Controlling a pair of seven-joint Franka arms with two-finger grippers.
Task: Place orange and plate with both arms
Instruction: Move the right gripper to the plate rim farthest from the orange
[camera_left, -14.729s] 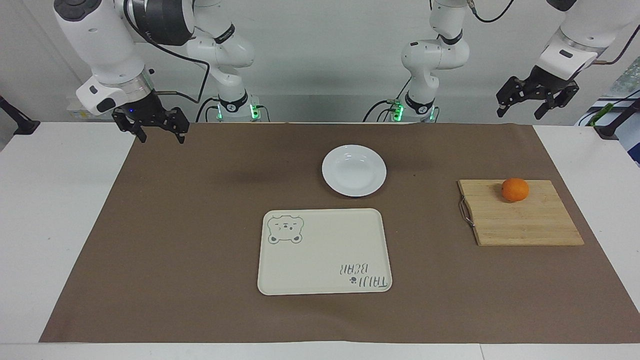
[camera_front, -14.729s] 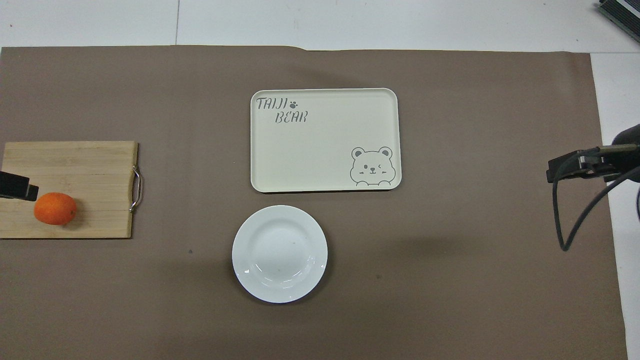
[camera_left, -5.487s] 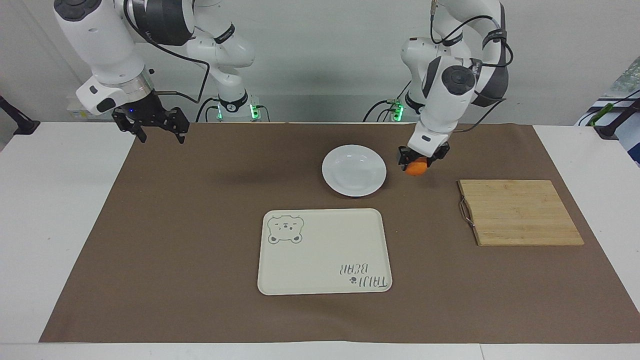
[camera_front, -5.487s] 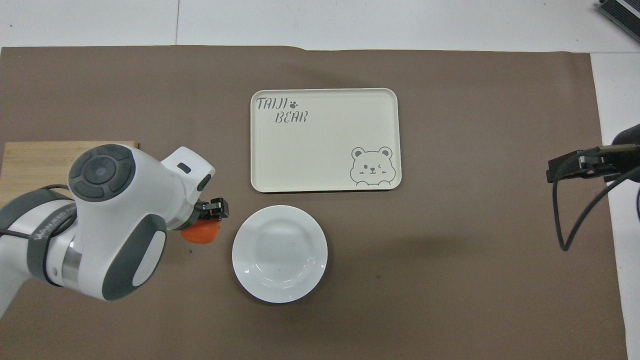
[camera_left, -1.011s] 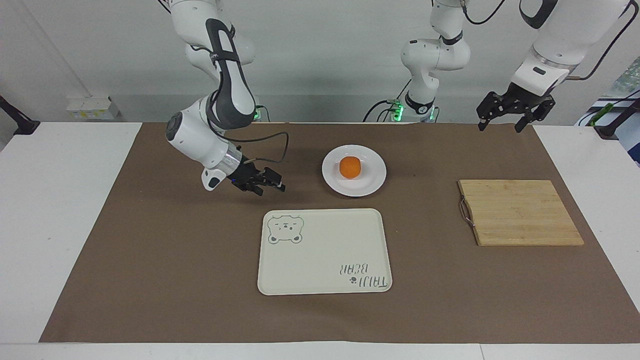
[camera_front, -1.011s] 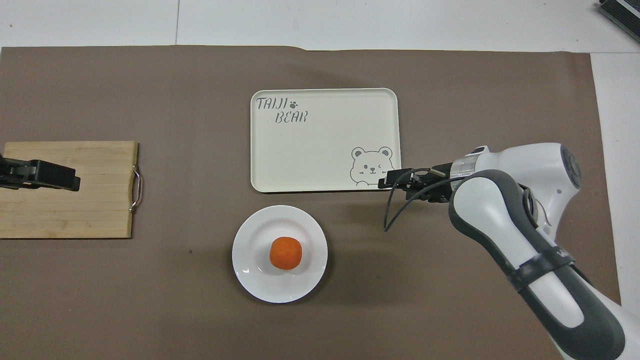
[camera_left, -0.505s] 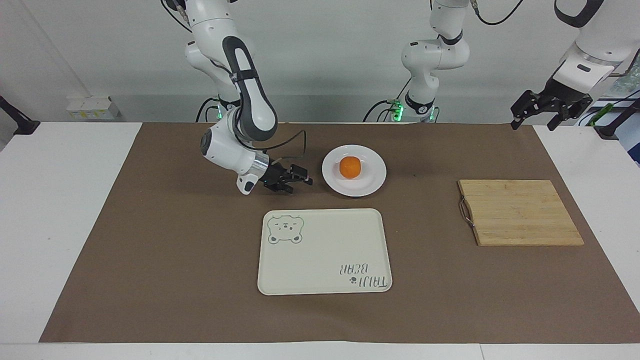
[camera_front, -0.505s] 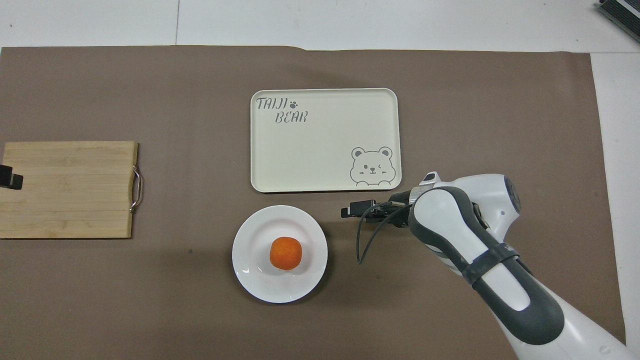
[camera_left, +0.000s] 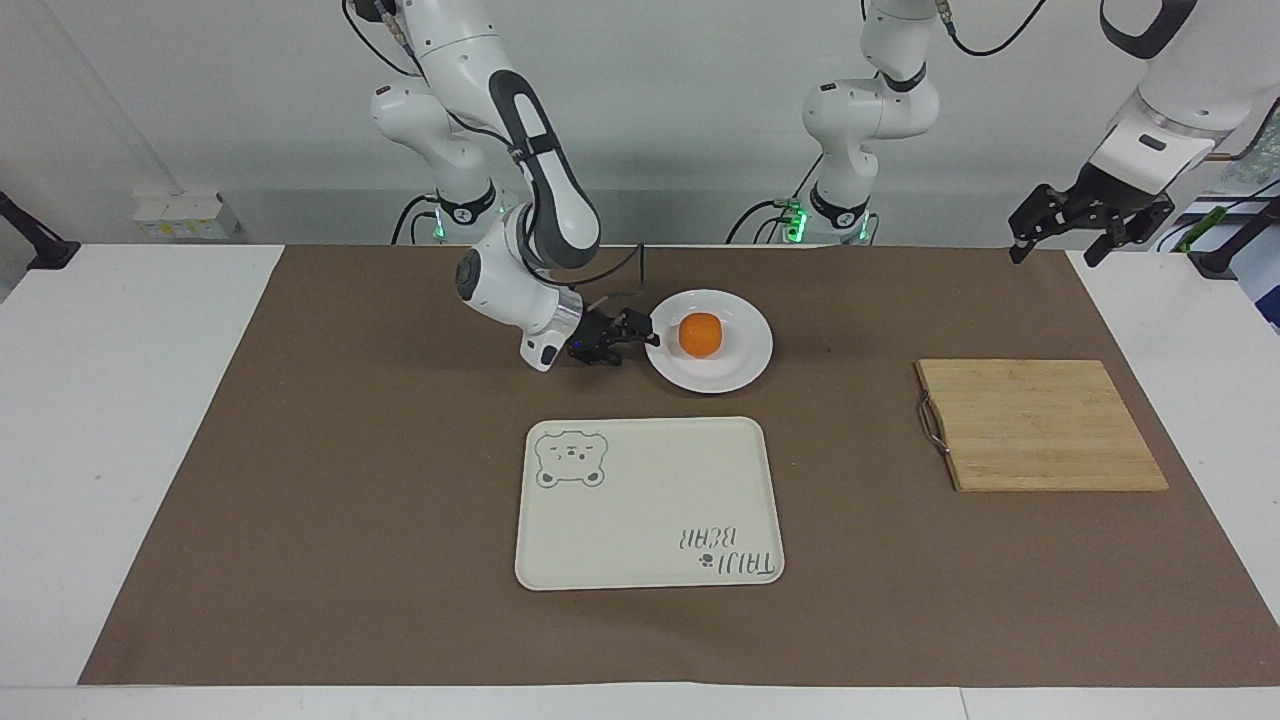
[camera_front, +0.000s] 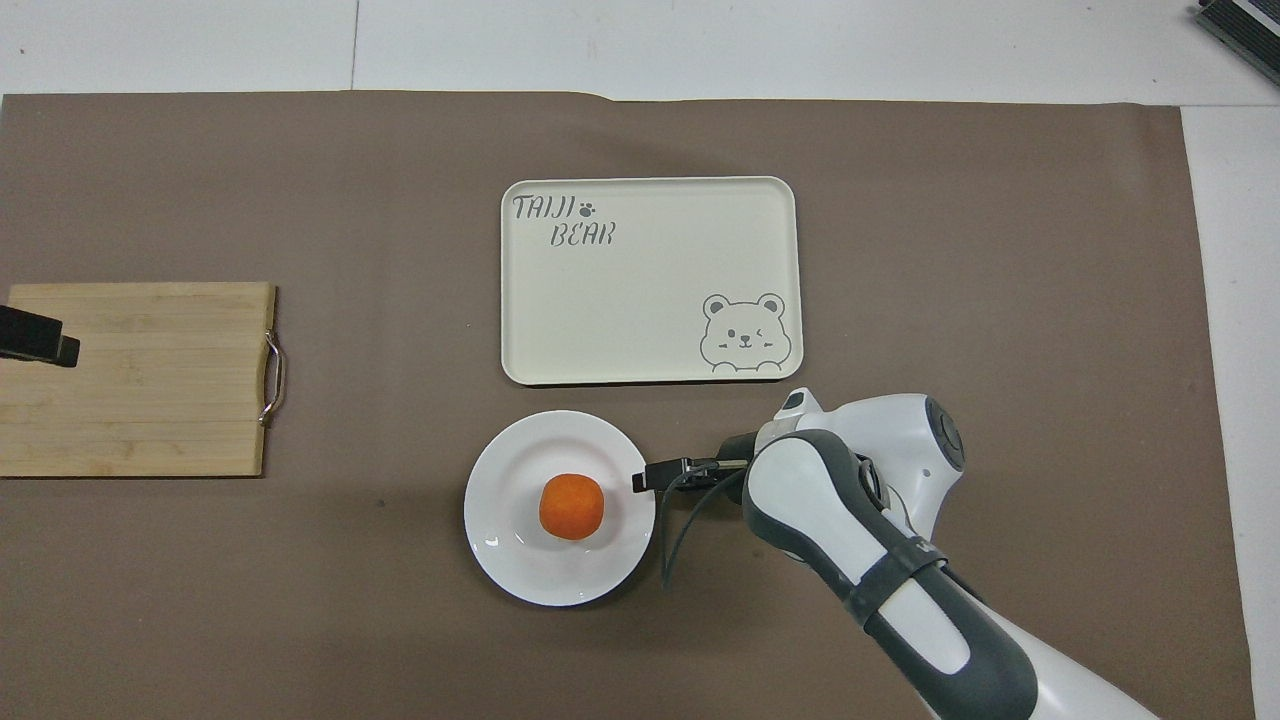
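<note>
The orange (camera_left: 700, 334) (camera_front: 571, 506) rests in the well of the white plate (camera_left: 742, 352) (camera_front: 520, 560), which lies on the brown mat close to the robots. My right gripper (camera_left: 645, 328) (camera_front: 640, 482) is low at the plate's rim, on the side toward the right arm's end of the table, and points at the orange. The gripper's fingertips are in view at the rim. My left gripper (camera_left: 1085, 215) (camera_front: 40, 338) hangs open and empty, high over the cutting board's edge at the left arm's end, where that arm waits.
A cream tray with a bear drawing (camera_left: 650, 500) (camera_front: 650, 280) lies farther from the robots than the plate. A bamboo cutting board with a metal handle (camera_left: 1040, 425) (camera_front: 140, 380) lies bare toward the left arm's end of the table.
My right gripper has swung from beside the tray's corner over to the plate's rim and come lower. The left gripper has shifted slightly. The orange has gone from the cutting board to the plate, which has not moved.
</note>
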